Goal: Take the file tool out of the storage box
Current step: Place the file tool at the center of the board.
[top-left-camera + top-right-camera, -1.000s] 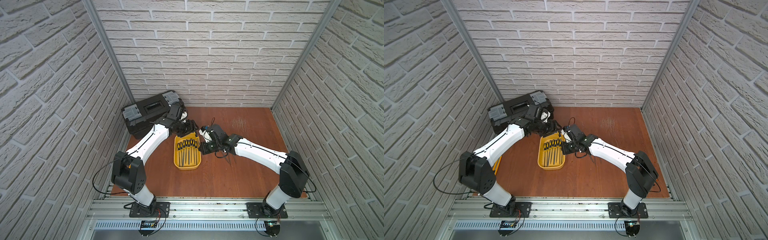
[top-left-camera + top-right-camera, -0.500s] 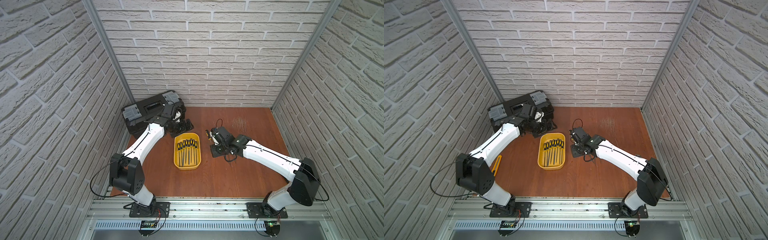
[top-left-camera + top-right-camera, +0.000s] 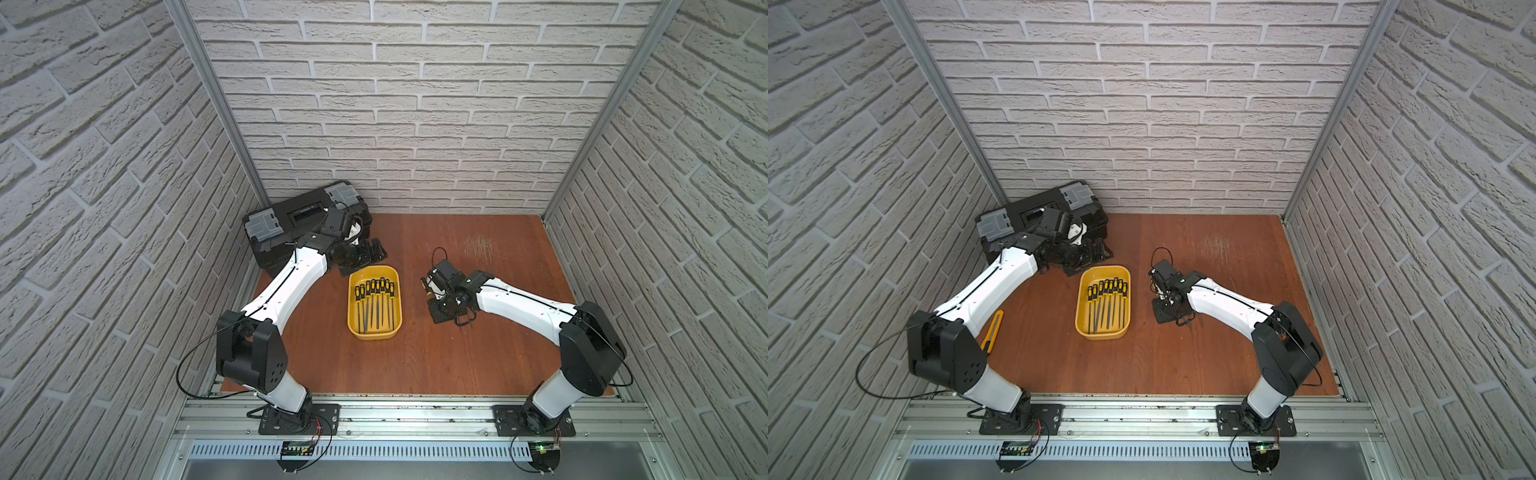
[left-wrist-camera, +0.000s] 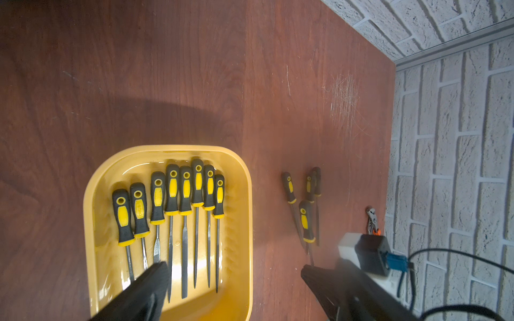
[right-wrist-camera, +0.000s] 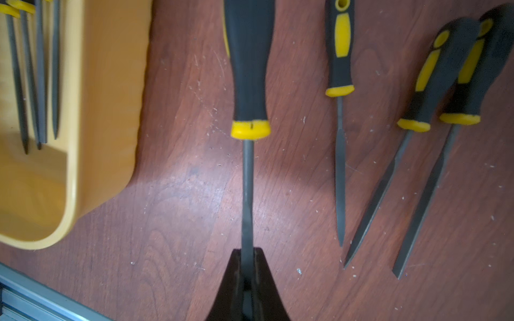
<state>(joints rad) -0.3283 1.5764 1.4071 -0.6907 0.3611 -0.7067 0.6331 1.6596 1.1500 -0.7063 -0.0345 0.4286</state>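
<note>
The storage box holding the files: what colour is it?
Yellow; the storage box shows best in the left wrist view.

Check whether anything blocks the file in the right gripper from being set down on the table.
Nothing visible does. The right gripper holds the file over bare table, between the storage box and three files lying outside it.

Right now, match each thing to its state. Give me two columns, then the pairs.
Things:
1. left gripper
2. right gripper
3. storage box
4. black toolbox

States:
A. shut on a file, at its shaft
B. stands in the far corner
C. open, empty
D. holds eight files

Pairs: 1-C, 2-A, 3-D, 4-B
</note>
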